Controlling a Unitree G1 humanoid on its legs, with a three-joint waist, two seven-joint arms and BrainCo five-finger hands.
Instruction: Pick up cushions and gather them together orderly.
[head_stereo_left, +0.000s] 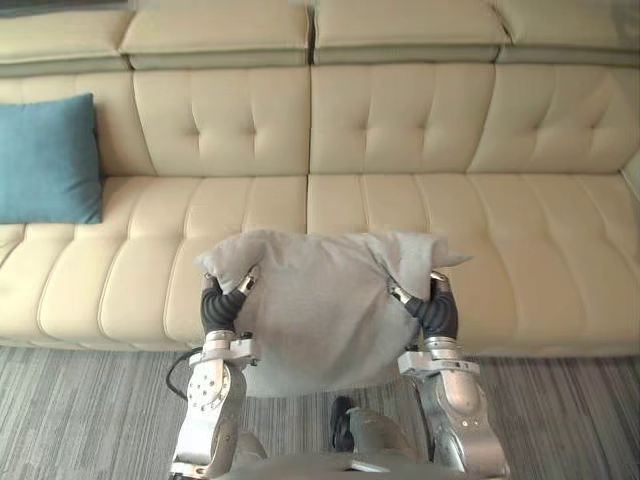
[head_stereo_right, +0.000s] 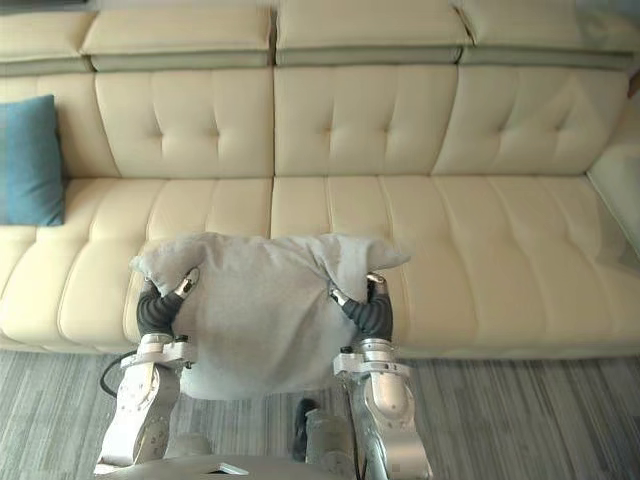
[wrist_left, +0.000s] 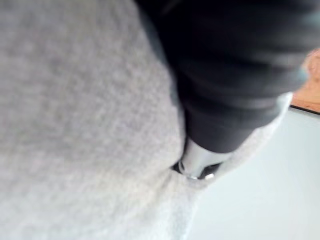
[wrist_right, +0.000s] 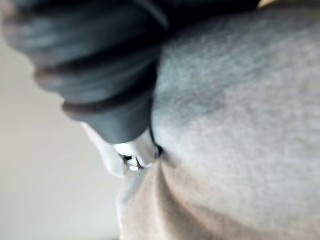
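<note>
Fingers (head_stereo_left: 246, 281) of both hands were pinched into a grey cushion (head_stereo_left: 320, 320), which was held up before the middle of the sofa (head_stereo_left: 400, 130). At the sofa's left end a blue cushion (head_stereo_left: 48, 160) was propped against the backrest. The left hand (head_stereo_left: 226, 303) was clamped on one upper corner of the grey cushion, the right hand (head_stereo_left: 436, 308) on the other. For a tidy gathering, the grey cushion would best be held level, carried towards the sofa's left end, and set upright just beside the blue cushion.
</note>
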